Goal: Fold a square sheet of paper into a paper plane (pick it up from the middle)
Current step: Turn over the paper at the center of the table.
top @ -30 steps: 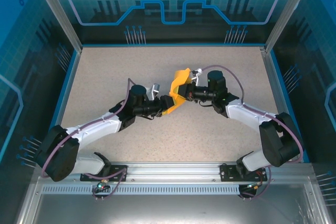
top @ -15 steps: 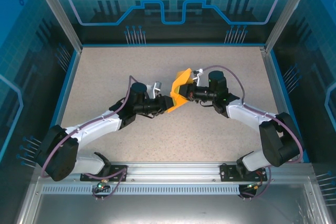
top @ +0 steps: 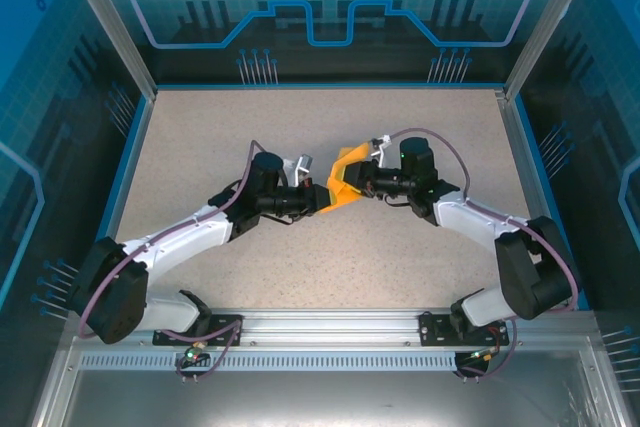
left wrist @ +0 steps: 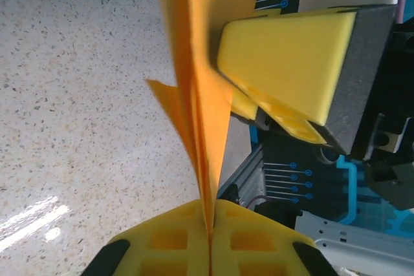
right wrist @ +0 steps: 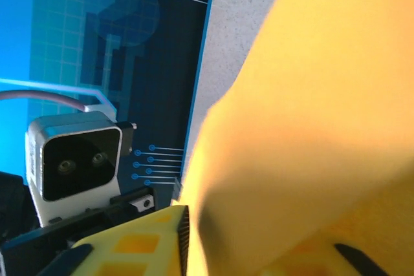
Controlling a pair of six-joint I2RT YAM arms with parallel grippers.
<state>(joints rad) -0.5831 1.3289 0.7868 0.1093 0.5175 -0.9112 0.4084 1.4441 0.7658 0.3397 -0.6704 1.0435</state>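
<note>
The orange paper (top: 343,185), folded into several layers, hangs above the table's middle between my two grippers. My left gripper (top: 318,195) is shut on its left edge. In the left wrist view the layers (left wrist: 194,63) rise straight out of the closed yellow pads (left wrist: 211,237). My right gripper (top: 358,182) meets the paper from the right; one of its yellow fingers (left wrist: 284,50) touches the sheet's side. In the right wrist view the paper (right wrist: 310,127) bulges, blurred, through the gap of my right gripper (right wrist: 259,256), whose fingers stand apart.
The speckled beige table (top: 200,147) lies below, ringed by a blue rim and dark patterned walls. The left arm's wrist camera (right wrist: 74,159) faces my right gripper at close range. An aluminium rail (top: 320,332) runs along the near edge.
The paper has dropped from a tall upright curl to a lower, more compact fold. Both grippers have barely moved.
</note>
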